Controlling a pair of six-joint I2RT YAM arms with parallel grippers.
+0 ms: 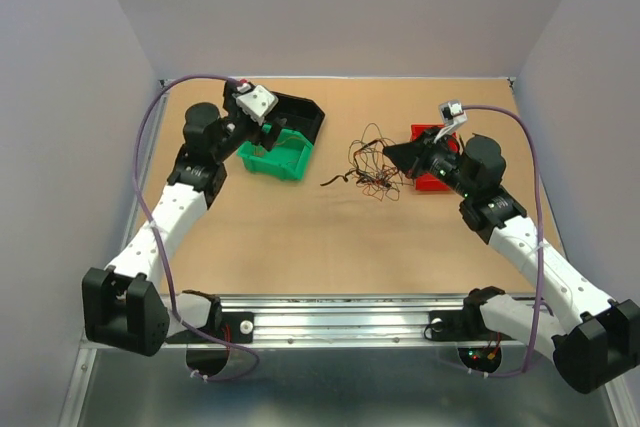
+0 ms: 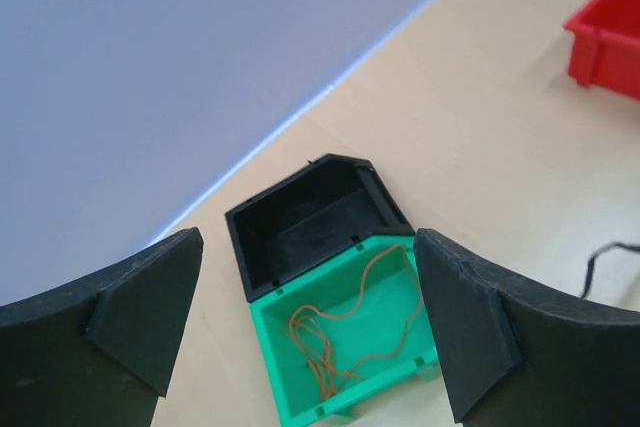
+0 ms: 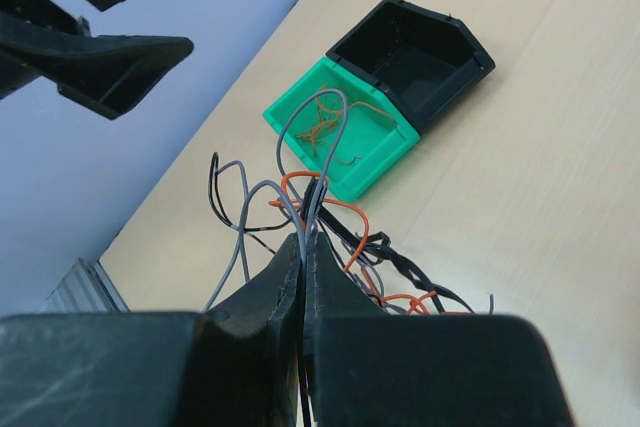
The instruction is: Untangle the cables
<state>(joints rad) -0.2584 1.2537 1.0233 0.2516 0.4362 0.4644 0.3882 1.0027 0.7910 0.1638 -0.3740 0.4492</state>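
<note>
Right fingers (image 3: 300, 277) clenched on thin tangled multicoloured cables (image 1: 370, 167) — left fingers (image 2: 150, 317), splayed empty, hang farther off over a green plastic bin (image 2: 265, 347).

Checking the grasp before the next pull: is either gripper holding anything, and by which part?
The right gripper is shut on the cables, pinching a few strands at the tangle's edge. The left gripper is open, holding nothing, above the green bin.

Bright and even from above. Shows only faint shadows on the table (image 1: 300, 247). Blurs slightly at near fingers (image 3: 250, 347).
</note>
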